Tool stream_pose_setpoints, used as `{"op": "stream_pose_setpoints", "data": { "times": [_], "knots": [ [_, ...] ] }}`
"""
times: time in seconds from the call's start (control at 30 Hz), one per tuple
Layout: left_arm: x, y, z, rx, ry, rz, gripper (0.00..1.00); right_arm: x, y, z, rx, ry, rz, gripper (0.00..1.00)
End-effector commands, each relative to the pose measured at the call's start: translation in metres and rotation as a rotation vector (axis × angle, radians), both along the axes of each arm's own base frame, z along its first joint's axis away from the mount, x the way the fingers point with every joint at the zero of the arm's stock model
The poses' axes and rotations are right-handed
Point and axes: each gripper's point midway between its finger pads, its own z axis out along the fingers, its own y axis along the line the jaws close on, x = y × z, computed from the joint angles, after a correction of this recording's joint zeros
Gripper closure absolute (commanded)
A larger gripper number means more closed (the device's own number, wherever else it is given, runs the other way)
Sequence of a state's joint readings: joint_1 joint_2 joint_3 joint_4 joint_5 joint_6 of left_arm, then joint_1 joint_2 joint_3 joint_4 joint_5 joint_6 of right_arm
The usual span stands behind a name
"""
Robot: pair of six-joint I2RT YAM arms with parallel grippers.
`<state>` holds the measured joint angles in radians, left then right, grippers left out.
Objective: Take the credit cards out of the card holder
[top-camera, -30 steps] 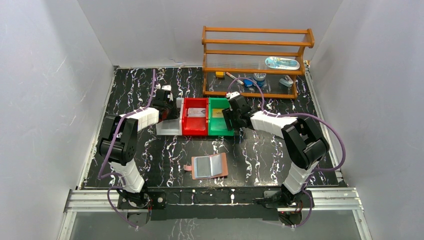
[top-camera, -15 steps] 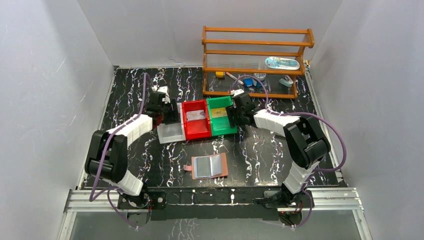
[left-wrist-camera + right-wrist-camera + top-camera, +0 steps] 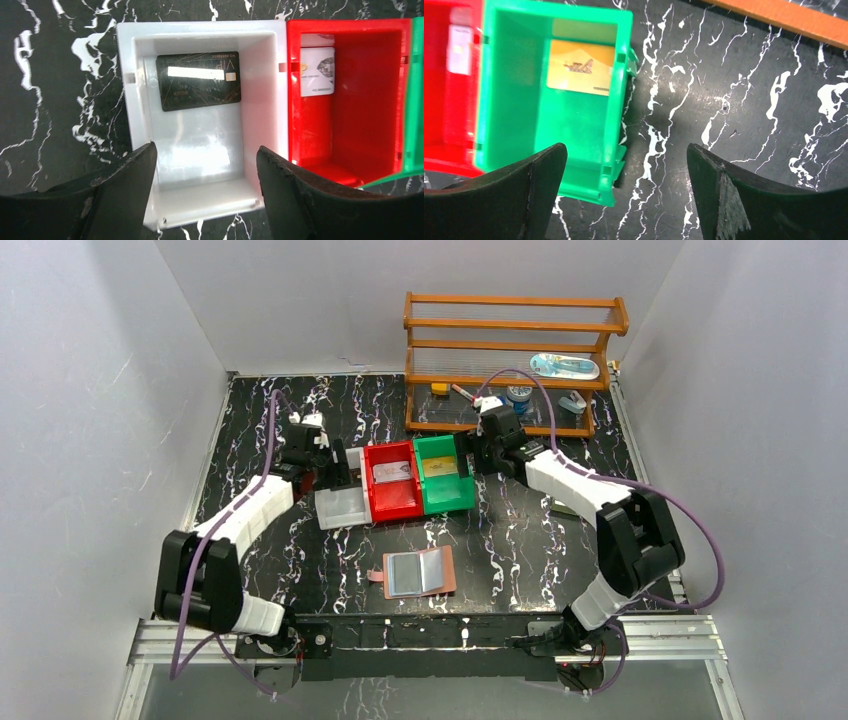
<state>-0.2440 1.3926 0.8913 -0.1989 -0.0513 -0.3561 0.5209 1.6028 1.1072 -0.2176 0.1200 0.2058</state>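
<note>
Leather, reddish-brown, the card holder [image 3: 421,572] lies open near the desk's [image 3: 520,550] front edge, well apart from the white bin [image 3: 127,110], red bin [image 3: 370,125] and green bin [image 3: 574,130], each apparently keeping one card [image 3: 198,80] sorted, with both arms' jaws spread empty by that row.

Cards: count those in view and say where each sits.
3. A black card in the white bin, a white card in the red bin, a gold card in the green bin. The open card holder may hide more.
</note>
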Motion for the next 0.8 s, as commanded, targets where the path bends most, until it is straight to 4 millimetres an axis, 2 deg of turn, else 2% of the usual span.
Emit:
{"op": "stream_pose_setpoints", "data": {
  "times": [0.0, 0.07, 0.13, 0.23, 0.3, 0.4, 0.43, 0.53, 0.77],
  "knots": [
    [-0.017, 0.01, 0.038, -0.013, -0.044, 0.041, 0.26, 0.003, -0.001, 0.054, 0.088, -0.058, -0.07, 0.02],
    [-0.026, 0.007, 0.045, -0.04, -0.047, 0.028, 0.23, -0.008, -0.002, 0.064, 0.139, -0.051, -0.092, 0.02],
    [-0.036, 0.004, 0.048, -0.075, -0.036, 0.032, 0.21, -0.028, 0.006, 0.072, 0.234, -0.018, -0.082, 0.03],
    [-0.055, -0.002, 0.05, -0.13, -0.019, 0.019, 0.21, -0.06, 0.019, 0.074, 0.4, 0.043, -0.085, 0.08],
    [-0.066, 0.003, 0.051, -0.131, -0.02, 0.046, 0.18, -0.082, 0.028, 0.072, 0.451, 0.058, -0.088, 0.11],
    [-0.077, 0.006, 0.055, -0.162, -0.051, 0.077, 0.03, -0.109, 0.039, 0.066, 0.437, 0.064, -0.108, 0.12],
    [-0.08, 0.006, 0.056, -0.173, -0.06, 0.079, 0.02, -0.122, 0.048, 0.064, 0.425, 0.066, -0.096, 0.12],
    [-0.087, 0.01, 0.059, -0.171, -0.087, 0.088, 0.02, -0.146, 0.068, 0.052, 0.37, 0.072, -0.092, 0.13],
    [-0.099, 0.022, 0.066, -0.145, -0.123, 0.119, 0.02, -0.181, 0.105, 0.027, 0.196, 0.058, -0.135, 0.15]
  ]
}}
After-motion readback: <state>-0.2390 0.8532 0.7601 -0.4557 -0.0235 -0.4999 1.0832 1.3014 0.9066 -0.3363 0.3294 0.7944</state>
